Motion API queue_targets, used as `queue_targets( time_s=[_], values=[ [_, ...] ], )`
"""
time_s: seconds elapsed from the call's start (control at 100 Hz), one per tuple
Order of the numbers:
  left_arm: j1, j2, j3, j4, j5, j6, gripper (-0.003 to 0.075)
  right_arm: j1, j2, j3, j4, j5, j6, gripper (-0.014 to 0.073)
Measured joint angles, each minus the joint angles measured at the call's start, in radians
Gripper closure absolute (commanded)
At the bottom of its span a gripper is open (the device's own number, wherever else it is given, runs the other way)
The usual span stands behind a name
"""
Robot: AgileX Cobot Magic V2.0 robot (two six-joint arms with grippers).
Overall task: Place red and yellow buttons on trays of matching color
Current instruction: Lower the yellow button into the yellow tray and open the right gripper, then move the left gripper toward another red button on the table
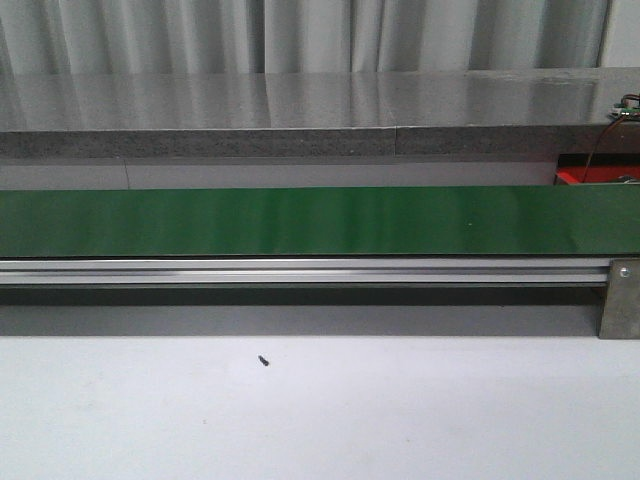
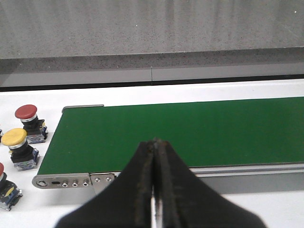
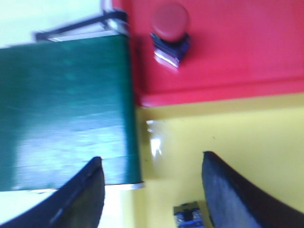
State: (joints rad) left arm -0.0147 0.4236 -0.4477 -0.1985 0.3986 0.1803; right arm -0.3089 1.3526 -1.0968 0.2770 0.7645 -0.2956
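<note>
In the left wrist view my left gripper [image 2: 156, 141] is shut with nothing in it, hanging over the near rail at the end of the green belt [image 2: 190, 133]. Beside that end, on the white table, stand a red button [image 2: 26, 113], a yellow button [image 2: 14, 137] and part of another red-capped one [image 2: 2, 178] at the frame's edge. In the right wrist view my right gripper [image 3: 152, 159] is open and empty over the yellow tray [image 3: 237, 128]. A red button [image 3: 169, 21] sits on the red tray [image 3: 237, 57]. A blue button base [image 3: 188, 216] lies on the yellow tray between my fingers; its cap is hidden.
The front view shows the long green conveyor belt [image 1: 300, 220] with its aluminium rail [image 1: 300, 270], a grey ledge behind, a corner of the red tray [image 1: 590, 176] at the far right, and a small black speck [image 1: 263, 361] on the white table. Neither arm appears there.
</note>
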Motion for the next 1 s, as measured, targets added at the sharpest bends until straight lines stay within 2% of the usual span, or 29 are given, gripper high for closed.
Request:
queue_targets(
  time_s=[0.27,0.52,0.57,0.64,0.81,1.0],
  values=[
    [0.000,0.000,0.000,0.000,0.000,0.000,0.0740,0.200,-0.180,0.000,0.006,-0.009,-0.024,0.0155],
    [0.000,0.000,0.000,0.000,0.000,0.000,0.0740,0.311,-0.306,0.091,0.008,-0.027,-0.028,0.0163],
    [0.000,0.000,0.000,0.000,0.000,0.000,0.0740,0.324,-0.343,0.132,0.008,-0.041,-0.029,0.0205],
    [0.000,0.000,0.000,0.000,0.000,0.000,0.0740,0.327,-0.394,0.199,0.008,-0.064,-0.032,0.0317],
    [0.000,0.000,0.000,0.000,0.000,0.000,0.0740,0.327,-0.512,0.347,0.008,-0.105,-0.035,0.0698],
    [0.000,0.000,0.000,0.000,0.000,0.000,0.0719,0.327,-0.573,0.407,0.008,-0.122,-0.035,0.0690]
  ],
)
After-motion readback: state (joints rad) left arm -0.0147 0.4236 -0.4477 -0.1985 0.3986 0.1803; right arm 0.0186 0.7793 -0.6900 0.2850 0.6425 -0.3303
